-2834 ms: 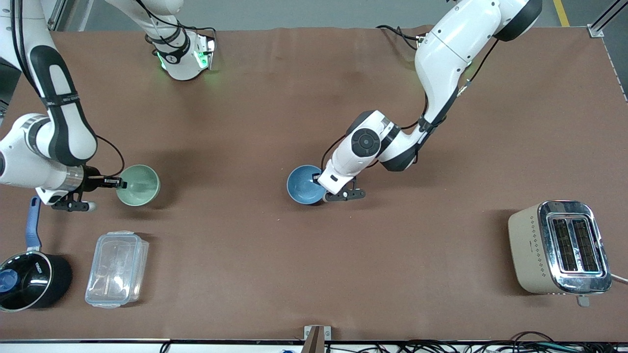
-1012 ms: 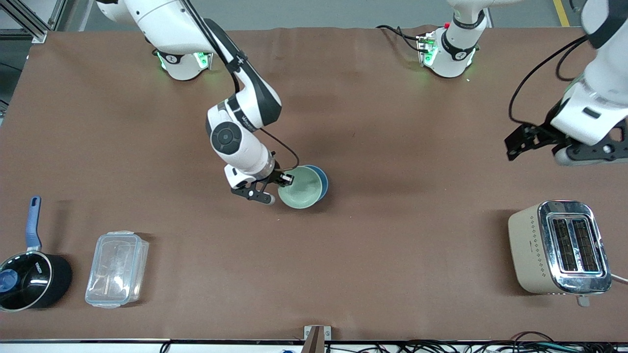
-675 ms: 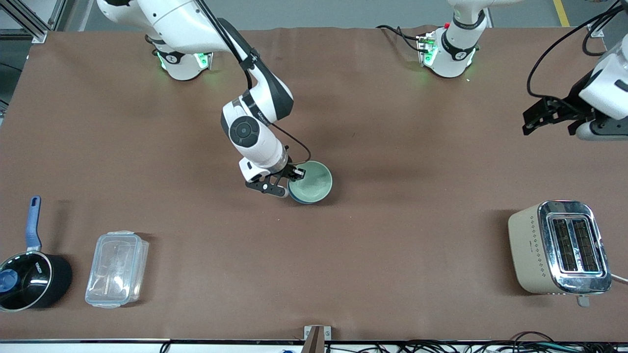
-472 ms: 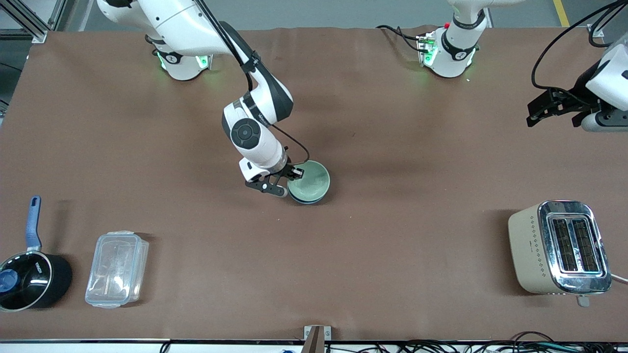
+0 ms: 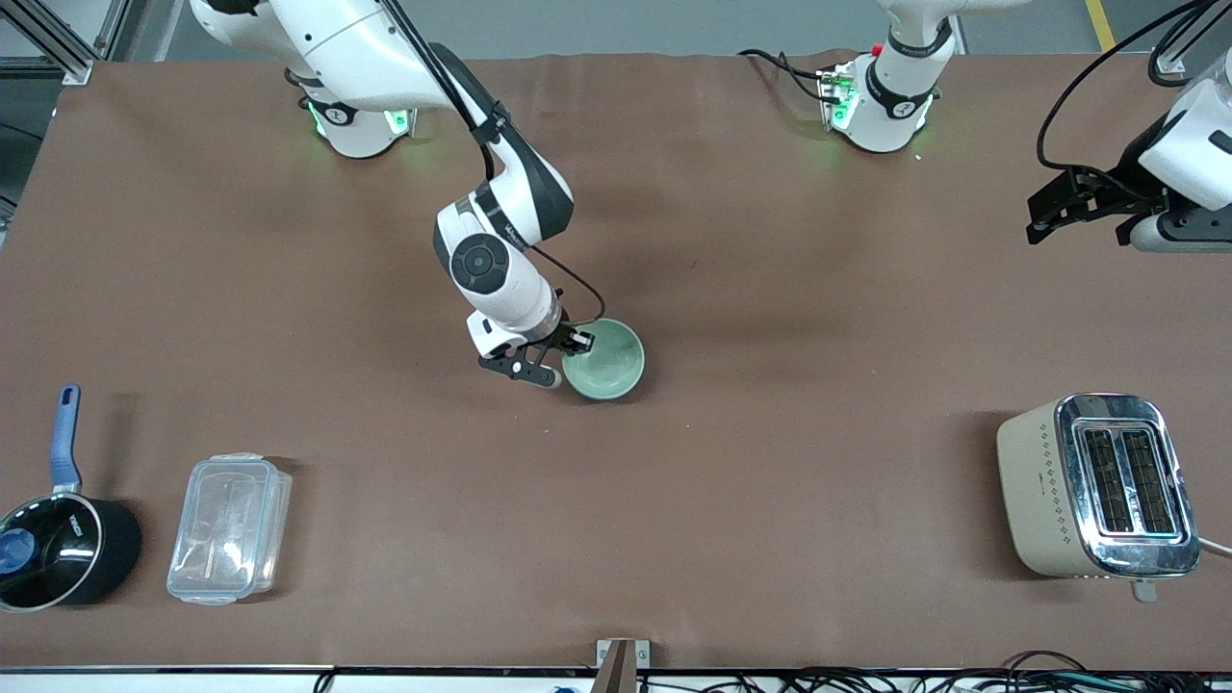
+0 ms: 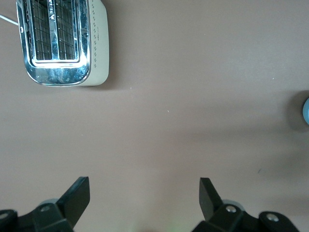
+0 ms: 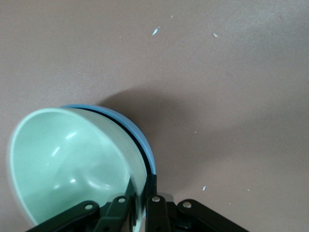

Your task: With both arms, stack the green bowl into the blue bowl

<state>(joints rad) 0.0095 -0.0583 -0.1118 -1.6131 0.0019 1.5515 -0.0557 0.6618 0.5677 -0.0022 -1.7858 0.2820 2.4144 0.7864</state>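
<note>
The pale green bowl (image 5: 603,360) sits nested in the blue bowl near the middle of the table. In the front view the blue bowl is hidden under it. In the right wrist view the blue bowl (image 7: 141,137) shows as a thin rim around the green bowl (image 7: 67,159). My right gripper (image 5: 568,348) is shut on the green bowl's rim on the side toward the right arm's end, one finger inside and one outside (image 7: 140,198). My left gripper (image 5: 1049,207) is open and empty, up in the air over the left arm's end of the table (image 6: 143,188).
A beige toaster (image 5: 1097,486) stands toward the left arm's end, near the front camera; it also shows in the left wrist view (image 6: 60,41). A clear plastic container (image 5: 229,527) and a black saucepan (image 5: 58,544) with a blue handle sit toward the right arm's end.
My right gripper has carried the green bowl over the blue bowl and lowered it in, so the blue rim no longer shows in the front view. My left gripper has risen away toward its end.
</note>
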